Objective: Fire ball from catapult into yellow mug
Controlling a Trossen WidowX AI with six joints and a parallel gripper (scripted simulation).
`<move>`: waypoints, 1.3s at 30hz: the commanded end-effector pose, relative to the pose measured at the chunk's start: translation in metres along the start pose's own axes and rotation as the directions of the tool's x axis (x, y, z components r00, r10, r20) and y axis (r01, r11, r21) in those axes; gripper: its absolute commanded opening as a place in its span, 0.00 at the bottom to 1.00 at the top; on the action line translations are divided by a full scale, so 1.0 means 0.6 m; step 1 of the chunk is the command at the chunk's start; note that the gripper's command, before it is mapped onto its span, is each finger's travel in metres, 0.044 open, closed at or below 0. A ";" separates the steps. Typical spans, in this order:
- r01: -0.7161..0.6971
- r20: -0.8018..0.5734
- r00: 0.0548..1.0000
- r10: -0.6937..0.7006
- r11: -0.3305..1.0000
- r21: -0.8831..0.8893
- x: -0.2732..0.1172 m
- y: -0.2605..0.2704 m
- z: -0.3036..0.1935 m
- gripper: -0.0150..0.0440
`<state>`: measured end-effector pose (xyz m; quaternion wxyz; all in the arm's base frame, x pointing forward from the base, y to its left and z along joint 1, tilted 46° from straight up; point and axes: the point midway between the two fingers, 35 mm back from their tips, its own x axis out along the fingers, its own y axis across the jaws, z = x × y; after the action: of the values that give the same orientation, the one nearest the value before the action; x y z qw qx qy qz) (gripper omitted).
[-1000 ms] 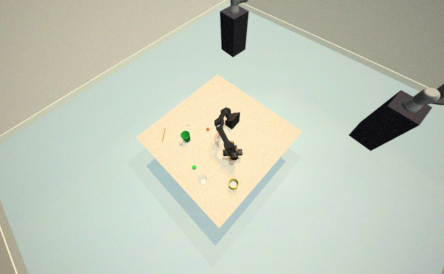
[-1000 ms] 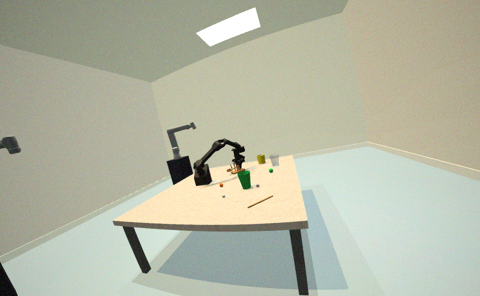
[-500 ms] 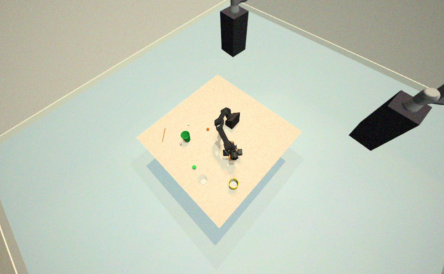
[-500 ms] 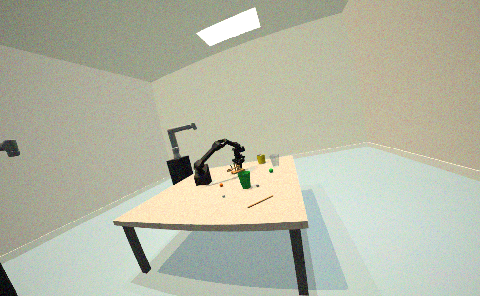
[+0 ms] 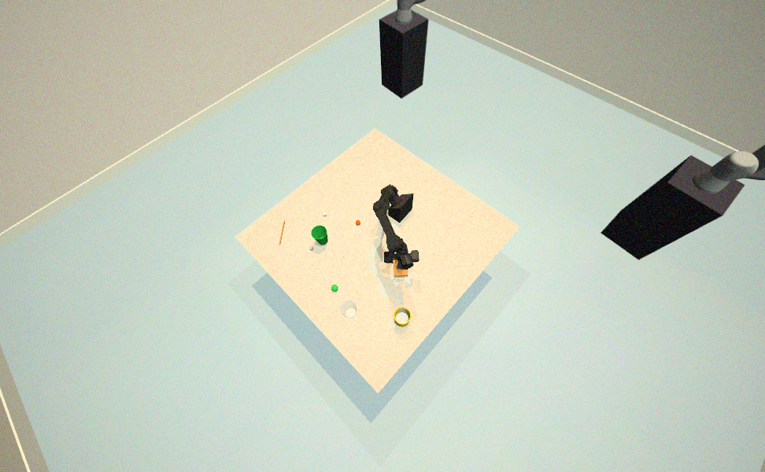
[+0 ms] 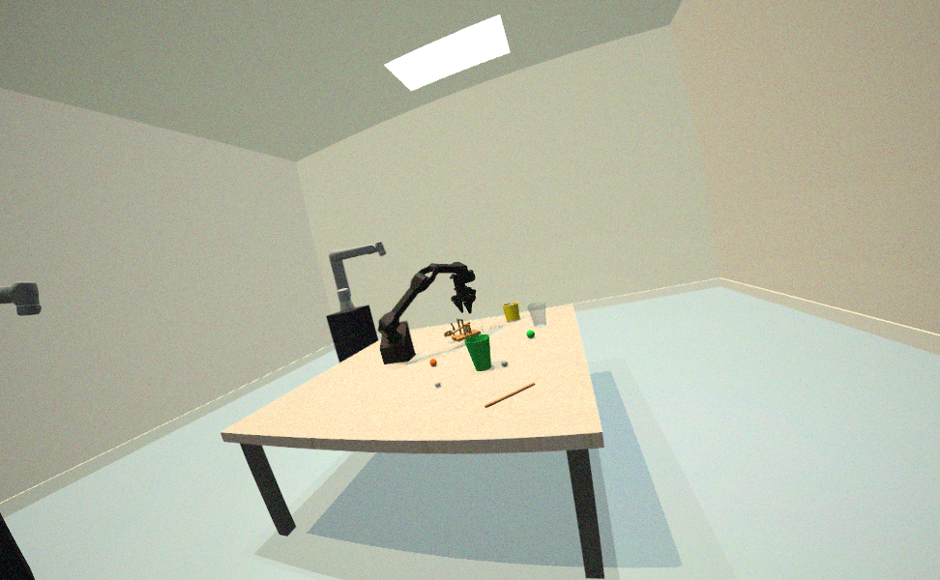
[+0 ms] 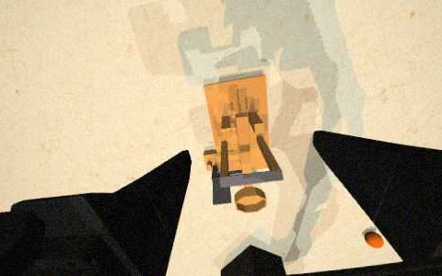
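Observation:
My gripper (image 6: 465, 310) (image 7: 250, 146) is open and empty, pointing down above the catapult. The orange wooden catapult (image 5: 400, 273) (image 6: 465, 335) (image 7: 217, 94) stands on the table, partly hidden by the gripper in the top view. Its round cup (image 7: 250, 199) looks empty and is on the side nearer the arm's base. The yellow mug (image 5: 401, 308) (image 6: 511, 312) stands upright beyond the catapult's other end. An orange ball (image 5: 357, 223) (image 6: 432, 362) (image 7: 374, 239) lies on the table near the arm's base. A green ball (image 5: 334, 287) (image 6: 530, 333) lies farther off, near the clear cup.
A green cup (image 5: 319, 235) (image 6: 481, 353) and a clear cup (image 5: 349, 311) (image 6: 537, 314) stand on the table (image 5: 456, 228) (image 6: 358, 410). A thin wooden stick (image 5: 282, 232) (image 6: 510, 395) lies beyond the green cup. Two small grey objects (image 5: 311, 248) (image 5: 324, 214) lie around that cup.

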<state>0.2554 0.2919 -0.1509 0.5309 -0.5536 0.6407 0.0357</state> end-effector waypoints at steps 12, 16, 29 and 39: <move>0.003 -0.009 1.000 -0.003 1.000 0.005 0.078 0.000 -0.006 1.00; 0.003 -0.009 1.000 -0.003 1.000 0.005 0.089 -0.001 -0.006 1.00; 0.004 -0.009 1.000 -0.004 1.000 0.005 0.124 -0.001 -0.005 1.00; 0.004 -0.009 1.000 -0.004 1.000 0.005 0.151 -0.001 -0.007 1.00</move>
<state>0.2706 0.2355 -0.2082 0.5358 -0.5492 0.6405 0.0318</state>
